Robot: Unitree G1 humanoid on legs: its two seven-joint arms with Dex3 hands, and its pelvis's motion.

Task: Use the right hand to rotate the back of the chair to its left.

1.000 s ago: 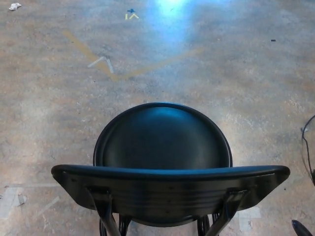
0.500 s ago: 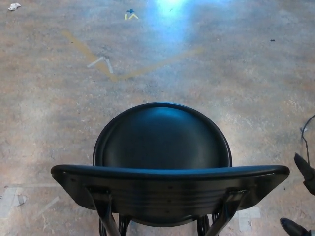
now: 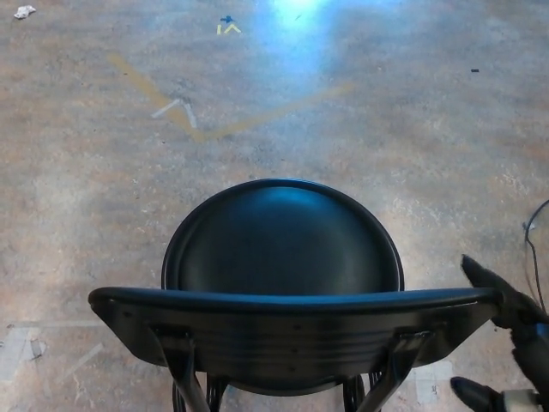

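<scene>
A black chair stands in front of me with its round seat (image 3: 283,240) facing away. Its curved backrest (image 3: 296,330) runs across the bottom of the head view. My right hand (image 3: 508,339) comes in at the lower right, open, its fingers (image 3: 489,281) spread just beside the right end of the backrest. It holds nothing, and I cannot tell whether a finger touches the backrest end. My left hand does not show.
The concrete floor carries yellow tape lines (image 3: 184,116), a small yellow and blue mark (image 3: 228,26) and a white scrap (image 3: 25,11) at the far left corner. A thin black cable (image 3: 533,249) loops at the right edge.
My right hand has risen from the lower right corner and moved left, up to the right end of the backrest. The chair has not moved.
</scene>
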